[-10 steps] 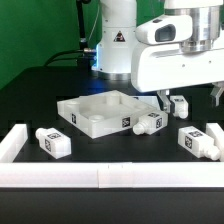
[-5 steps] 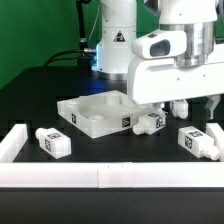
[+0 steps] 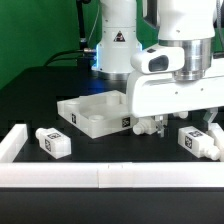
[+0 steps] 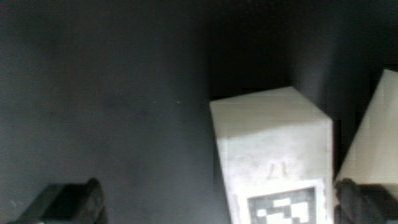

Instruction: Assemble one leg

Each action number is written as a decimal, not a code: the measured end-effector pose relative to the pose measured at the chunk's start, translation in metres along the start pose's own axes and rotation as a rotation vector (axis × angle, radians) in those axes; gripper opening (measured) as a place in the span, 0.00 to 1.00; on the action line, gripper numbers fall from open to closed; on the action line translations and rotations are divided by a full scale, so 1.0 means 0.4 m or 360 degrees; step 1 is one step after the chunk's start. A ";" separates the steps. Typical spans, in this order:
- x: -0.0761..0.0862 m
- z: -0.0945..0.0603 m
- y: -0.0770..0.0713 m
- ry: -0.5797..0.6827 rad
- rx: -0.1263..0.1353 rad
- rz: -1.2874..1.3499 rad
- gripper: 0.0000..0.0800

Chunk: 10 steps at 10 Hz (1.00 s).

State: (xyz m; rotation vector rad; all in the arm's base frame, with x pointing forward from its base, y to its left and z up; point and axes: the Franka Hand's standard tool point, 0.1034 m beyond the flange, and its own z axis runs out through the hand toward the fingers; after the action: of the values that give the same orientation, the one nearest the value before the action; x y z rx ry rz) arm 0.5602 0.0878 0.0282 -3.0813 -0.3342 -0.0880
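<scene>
Four white legs with marker tags lie on the black table: one at the exterior view's left (image 3: 52, 141), one beside the tabletop (image 3: 146, 124), one at the right (image 3: 198, 140), one mostly hidden behind my hand. The white square tabletop (image 3: 92, 112) lies behind them. My gripper (image 3: 186, 124) hangs low between the middle and right legs, its big white hand hiding part of the middle one. In the wrist view a white leg (image 4: 274, 150) lies between my open fingertips (image 4: 71, 203), close to one finger and not gripped. My gripper (image 4: 221, 205) holds nothing.
A low white wall (image 3: 100, 178) runs along the front of the table and turns back at the left (image 3: 15, 142). The robot's base (image 3: 112, 40) stands behind the tabletop. Another white part shows at the wrist view's edge (image 4: 384, 130).
The arm has come down and shifted toward the exterior view's left. The hand now sits just above the table over the legs. The parts have not moved.
</scene>
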 end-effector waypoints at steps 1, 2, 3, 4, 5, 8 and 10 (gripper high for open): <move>-0.005 0.001 -0.003 -0.0003 0.0001 -0.0002 0.81; -0.016 0.007 -0.008 -0.0015 0.0002 -0.0006 0.81; -0.026 0.014 -0.005 -0.0024 0.0001 -0.0005 0.81; -0.033 0.023 -0.004 -0.0033 0.0001 -0.0003 0.81; -0.036 0.029 -0.007 -0.0032 0.0001 -0.0007 0.81; -0.043 0.041 -0.002 -0.0040 -0.0002 -0.0003 0.81; -0.043 0.042 -0.004 -0.0041 -0.0002 -0.0004 0.66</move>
State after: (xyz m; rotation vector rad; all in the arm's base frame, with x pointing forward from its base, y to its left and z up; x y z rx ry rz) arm 0.5439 0.0863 0.0107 -3.0855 -0.3388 -0.0490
